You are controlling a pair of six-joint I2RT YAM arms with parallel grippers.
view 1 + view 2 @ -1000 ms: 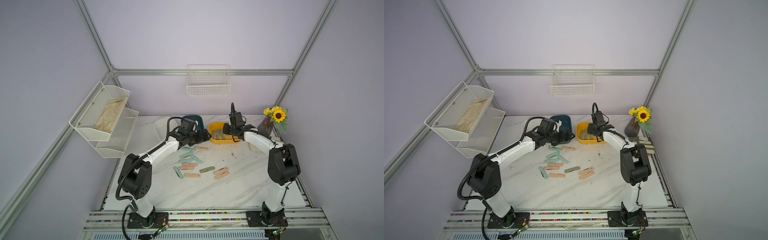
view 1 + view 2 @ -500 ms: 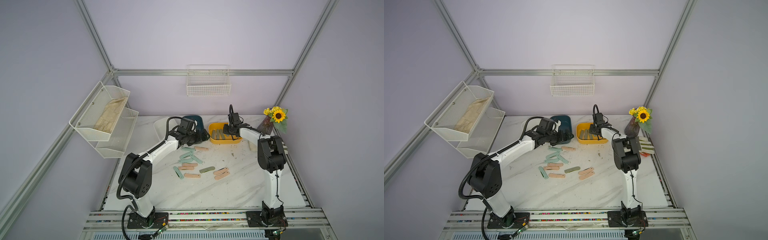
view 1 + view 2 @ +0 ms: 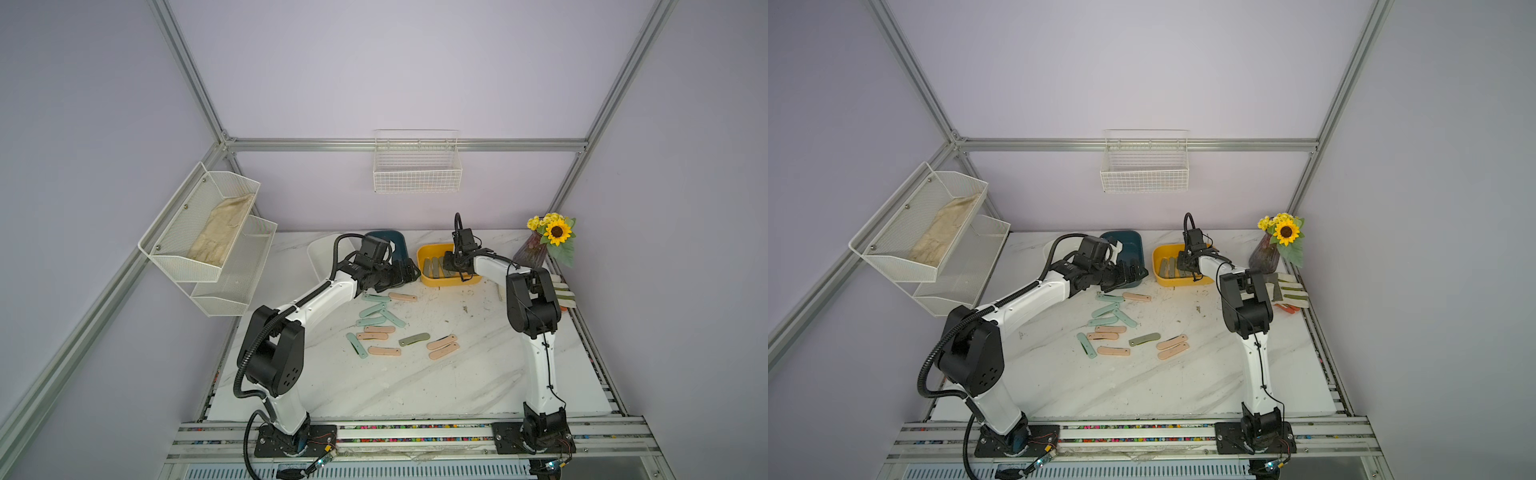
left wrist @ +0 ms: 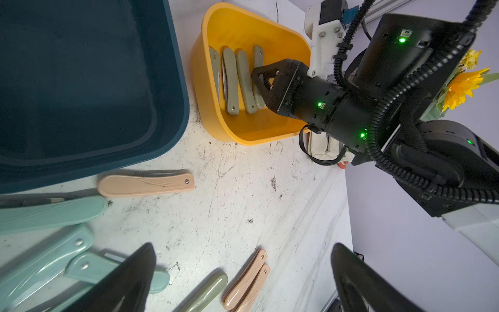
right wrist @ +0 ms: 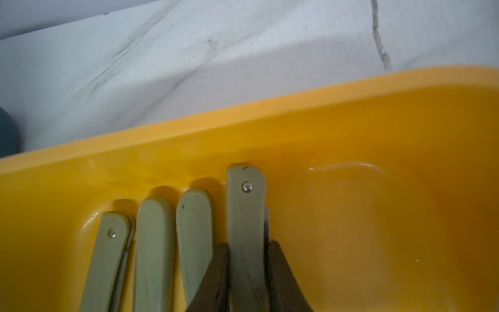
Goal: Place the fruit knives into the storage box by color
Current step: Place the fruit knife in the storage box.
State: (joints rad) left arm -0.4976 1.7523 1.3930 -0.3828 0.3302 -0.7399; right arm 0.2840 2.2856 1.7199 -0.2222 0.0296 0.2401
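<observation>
Left arm point(image 3: 322, 297) and right arm point(image 3: 540, 370): white tubular links point(image 3: 1030, 299), bulky black joint housings point(image 3: 971, 357), black corrugated cable conduits point(image 4: 374, 135), green indicator lights point(image 4: 319, 104); left gripper point(image 4: 241, 247) has curved black fingers point(image 4: 127, 281).

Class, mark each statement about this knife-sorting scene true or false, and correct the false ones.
1. The yellow bin holds four olive knives. True.
2. The blue bin holds mint knives. False: what shows of it is empty.
3. The right gripper has its fingers either side of the end olive knife in the yellow bin. True.
4. The left gripper holds a peach knife. False: its fingers are open and empty.
5. No olive knife remains on the table. False: a lone olive knife lies there.
</observation>
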